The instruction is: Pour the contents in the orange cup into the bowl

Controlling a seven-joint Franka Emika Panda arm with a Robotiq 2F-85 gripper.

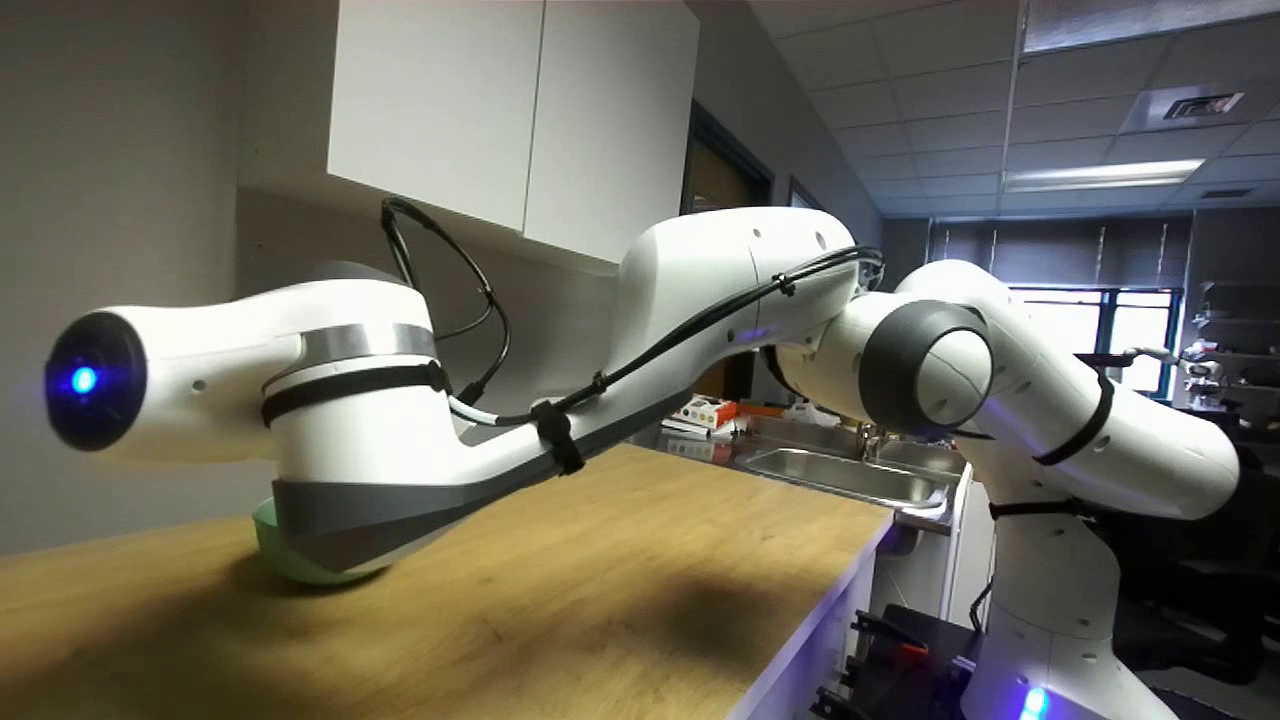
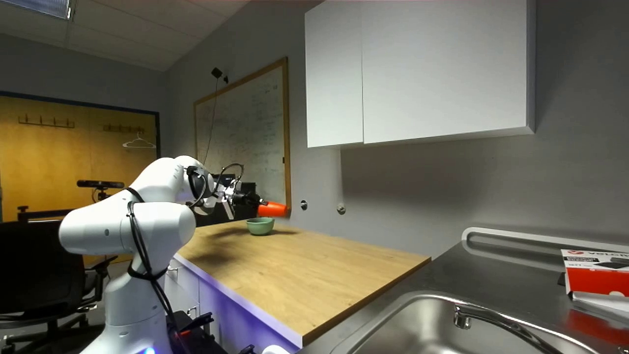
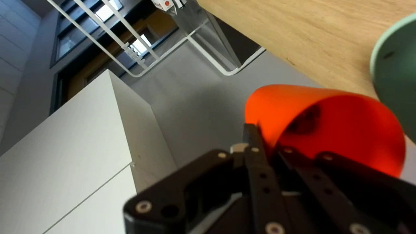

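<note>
The orange cup (image 2: pixel 272 210) lies tilted on its side in the air, above and beside the mint-green bowl (image 2: pixel 260 227). In the wrist view my gripper (image 3: pixel 269 144) is shut on the wall of the orange cup (image 3: pixel 279 102), one finger outside and one at the mouth. A dark patch shows inside the cup; I cannot tell if it is contents or shadow. The bowl (image 3: pixel 398 81) is at the right edge there, with a small dark mark inside. In an exterior view the bowl (image 1: pixel 275 550) is partly behind the arm, which hides the cup and gripper.
The bowl stands on the wooden counter (image 2: pixel 304 265) near the wall. A white wall cabinet (image 1: pixel 440 100) hangs above. A steel sink (image 2: pixel 432 314) and a red-and-white box (image 2: pixel 597 275) are at the counter's other end. A white wire rack (image 3: pixel 188 37) shows in the wrist view.
</note>
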